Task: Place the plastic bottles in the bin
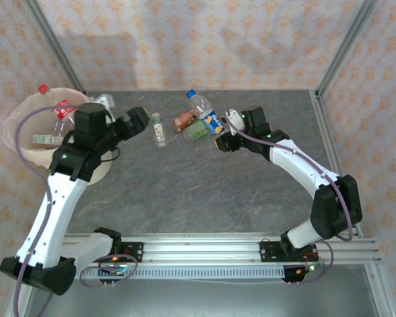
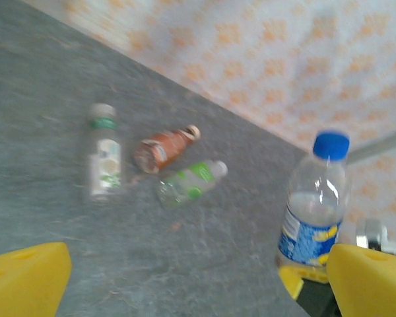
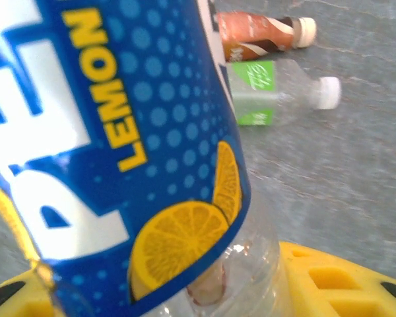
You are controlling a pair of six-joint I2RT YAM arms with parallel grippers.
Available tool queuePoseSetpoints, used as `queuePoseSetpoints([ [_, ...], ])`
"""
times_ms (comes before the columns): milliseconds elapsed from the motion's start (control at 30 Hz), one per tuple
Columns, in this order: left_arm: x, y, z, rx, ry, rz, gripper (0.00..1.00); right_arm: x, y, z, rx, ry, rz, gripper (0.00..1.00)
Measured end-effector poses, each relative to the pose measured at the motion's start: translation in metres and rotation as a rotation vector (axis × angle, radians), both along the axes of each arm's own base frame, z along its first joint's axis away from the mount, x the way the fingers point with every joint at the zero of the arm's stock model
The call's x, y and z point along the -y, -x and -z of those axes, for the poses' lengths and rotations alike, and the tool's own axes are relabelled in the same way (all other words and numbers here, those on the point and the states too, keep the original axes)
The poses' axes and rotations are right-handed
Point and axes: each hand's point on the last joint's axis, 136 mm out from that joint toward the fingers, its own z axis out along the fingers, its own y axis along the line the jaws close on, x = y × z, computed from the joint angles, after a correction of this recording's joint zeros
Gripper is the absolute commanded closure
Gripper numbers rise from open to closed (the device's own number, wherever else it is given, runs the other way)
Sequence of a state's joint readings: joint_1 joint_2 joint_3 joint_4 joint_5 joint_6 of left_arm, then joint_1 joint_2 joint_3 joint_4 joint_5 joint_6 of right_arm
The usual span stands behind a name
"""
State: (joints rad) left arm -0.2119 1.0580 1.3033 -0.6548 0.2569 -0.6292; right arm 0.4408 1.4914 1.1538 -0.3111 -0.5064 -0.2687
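The pick-up step looks to be in hand: the right arm's fingers (image 1: 221, 135) are clamping tight on the clear plastic bottle with a blue lemon-printed label and a blue cap (image 1: 204, 113), gripping it low on its bare body just under the label. The bottle is standing roughly upright between those fingers, its long axis near vertical and its cap pointing up and leaning slightly away from them. Its base is clear of the grey stone-patterned bench (image 1: 204, 191). The left arm's fingers (image 1: 140, 121) are gaping fully and holding nothing. Just beyond the right fingers, between the two pairs, three more bottles are lying flat with their long axes along the bench: an orange-brown-labelled bottle with a cream cap (image 1: 183, 120), a green-labelled clear bottle with a white cap (image 1: 197, 132) and a white-labelled bottle with a green band (image 1: 159, 130). The round cream-white plastic bin lined with a pinkish bag (image 1: 26, 155) is sitting well apart from the right fingers, on the far side of the left fingers and near them. The next move probably calls for bringing the bottle to the open left fingers, and letting go only once they have hold of it. Held so low, the bottle may swing.
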Motion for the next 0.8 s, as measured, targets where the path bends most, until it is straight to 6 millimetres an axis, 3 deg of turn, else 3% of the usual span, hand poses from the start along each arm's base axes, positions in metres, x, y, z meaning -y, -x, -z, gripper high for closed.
queuePoseSetpoints([
  [133, 0.036, -0.019, 0.016, -0.003, 0.068, 0.110, 0.00, -0.026, 0.007, -0.015, -0.084, -0.163, 0.045, 0.67],
  [367, 0.080, -0.042, 0.021, 0.024, 0.119, 0.242, 0.00, -0.062, 0.022, -0.036, -0.247, -0.389, 0.065, 0.65],
  [567, 0.118, -0.059, 0.035, 0.009, 0.125, 0.336, 0.00, -0.086, 0.035, -0.038, -0.336, -0.443, 0.008, 0.64],
  [800, 0.134, -0.083, 0.046, 0.016, 0.135, 0.359, 0.03, -0.103, 0.056, -0.048, -0.370, -0.469, -0.103, 0.63],
])
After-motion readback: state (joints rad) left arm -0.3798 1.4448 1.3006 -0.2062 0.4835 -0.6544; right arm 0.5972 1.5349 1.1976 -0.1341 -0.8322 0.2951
